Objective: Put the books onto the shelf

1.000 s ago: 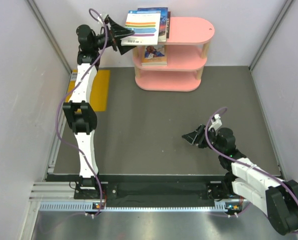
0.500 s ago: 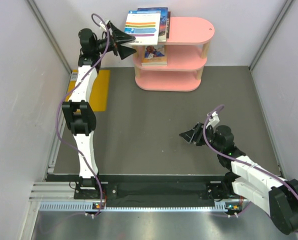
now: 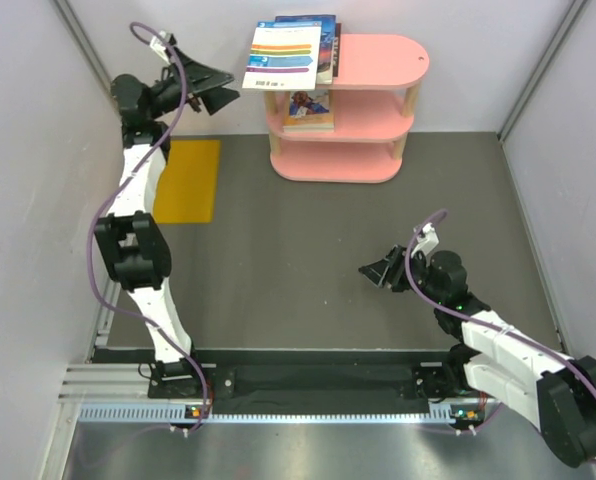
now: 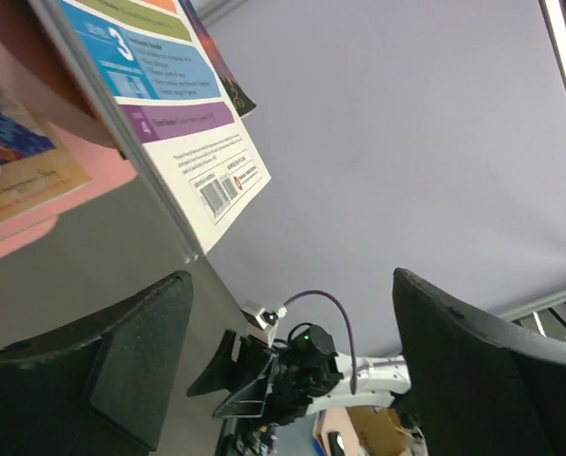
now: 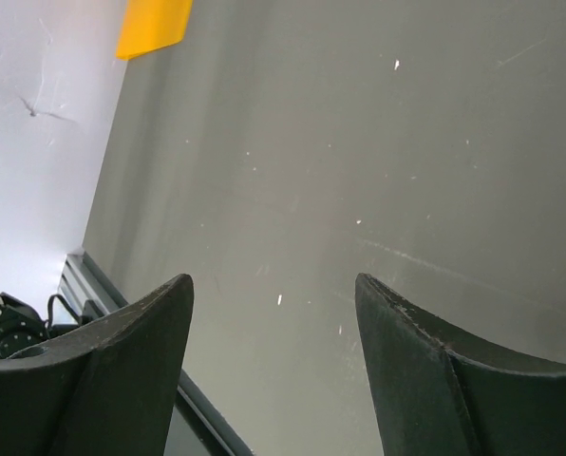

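The pink shelf [image 3: 378, 60] stands at the back. On its top board lies a white colour-striped book [image 3: 283, 55], its left end hanging past the edge, over a blue book [image 3: 323, 35]. Another book [image 3: 308, 108] lies on the middle board. My left gripper [image 3: 213, 90] hovers open and empty, apart from the shelf's left end. In the left wrist view the striped book [image 4: 160, 104] and the shelf [image 4: 88, 185] sit up and to the left of the open gripper [image 4: 292, 285]. My right gripper [image 3: 378, 272] is open and empty over the bare floor [image 5: 359, 142].
A flat yellow-orange rectangle [image 3: 183, 180] lies on the grey floor left of the shelf, also showing as the yellow patch [image 5: 155, 24] in the right wrist view. White walls close in the left, right and back sides.
My left arm has drawn back to the left, away from the shelf, and the striped book stays on the top board. The right gripper stayed nearly in place.
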Tool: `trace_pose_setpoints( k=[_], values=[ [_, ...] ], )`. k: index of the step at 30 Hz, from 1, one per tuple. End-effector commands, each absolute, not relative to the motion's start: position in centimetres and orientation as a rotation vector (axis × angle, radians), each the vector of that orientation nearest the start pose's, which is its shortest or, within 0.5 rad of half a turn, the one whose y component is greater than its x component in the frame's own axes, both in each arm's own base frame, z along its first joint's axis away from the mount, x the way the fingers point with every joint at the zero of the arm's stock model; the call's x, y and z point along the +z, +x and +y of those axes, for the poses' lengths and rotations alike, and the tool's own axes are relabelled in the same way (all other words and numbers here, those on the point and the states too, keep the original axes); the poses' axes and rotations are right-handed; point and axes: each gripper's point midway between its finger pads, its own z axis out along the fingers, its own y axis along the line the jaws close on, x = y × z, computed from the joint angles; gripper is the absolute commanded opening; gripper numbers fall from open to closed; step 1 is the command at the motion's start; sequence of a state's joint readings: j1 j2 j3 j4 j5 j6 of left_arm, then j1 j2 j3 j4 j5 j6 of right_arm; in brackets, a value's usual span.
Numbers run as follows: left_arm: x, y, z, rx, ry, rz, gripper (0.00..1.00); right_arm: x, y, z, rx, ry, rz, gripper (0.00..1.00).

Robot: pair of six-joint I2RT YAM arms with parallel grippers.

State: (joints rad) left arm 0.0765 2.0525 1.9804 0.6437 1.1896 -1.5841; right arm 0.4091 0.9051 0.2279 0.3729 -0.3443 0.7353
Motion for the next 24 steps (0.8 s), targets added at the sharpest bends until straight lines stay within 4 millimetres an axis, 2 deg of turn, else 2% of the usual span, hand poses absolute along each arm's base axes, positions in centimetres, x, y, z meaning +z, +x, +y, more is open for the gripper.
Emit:
trace_pose_setpoints(
  k=[1,2,5,6,7,8,10,13,15,16,18,19,20,22,24],
  values=[
    [46.4,46.0,-11.1,-1.679,0.171,1.555,0.85,12.9,24.2,20.2,1.092,0.032,1.972,0.69],
    [46.5,45.7,-10.3,-1.661,0.161,1.550,0.83,12.9,24.2,20.2,1.090,0.036,1.971,0.69],
    [44.9,45.9,-9.1,-1.632,0.111,1.573,0.67,12.8,24.3,20.3,1.093,0.034,1.973,0.70],
    [44.1,46.4,-8.8,-1.641,0.046,1.609,0.55,12.8,24.3,20.3,1.095,0.035,1.974,0.69],
    [43.5,46.8,-8.6,-1.593,0.060,1.615,0.35,12.8,24.3,20.3,1.093,0.037,1.977,0.70],
    [43.6,46.7,-8.6,-1.564,0.062,1.616,0.27,12.7,24.3,20.3,1.096,0.036,1.979,0.69],
    [42.4,47.7,-8.2,-1.483,0.010,1.660,0.18,12.7,24.3,20.4,1.099,0.037,1.980,0.69],
    [41.5,48.7,-7.5,-1.355,-0.041,1.710,0.15,12.6,24.3,20.4,1.099,0.039,1.983,0.69],
    [41.0,49.3,-7.1,-1.303,-0.061,1.726,0.03,12.6,24.4,20.4,1.098,0.040,1.983,0.69],
    [40.1,49.9,-6.9,-1.261,-0.103,1.772,0.00,12.5,24.4,20.4,1.097,0.041,1.985,0.69],
    [39.0,50.8,-6.5,-1.199,-0.159,1.825,0.00,12.5,24.4,20.4,1.099,0.041,1.987,0.69],
    [39.2,51.9,-6.2,-1.113,-0.143,1.827,0.00,12.4,24.4,20.4,1.099,0.042,1.988,0.69],
    [37.9,51.8,-6.4,-1.100,-0.181,1.892,0.00,12.4,24.4,20.4,1.100,0.041,1.990,0.69],
    [37.9,52.6,-7.0,-1.041,-0.154,1.906,0.00,12.3,24.4,20.5,1.101,0.042,1.992,0.69],
    [37.0,53.2,-7.2,-0.984,-0.187,1.943,0.00,12.3,24.4,20.5,1.103,0.045,1.994,0.69]
  ],
)
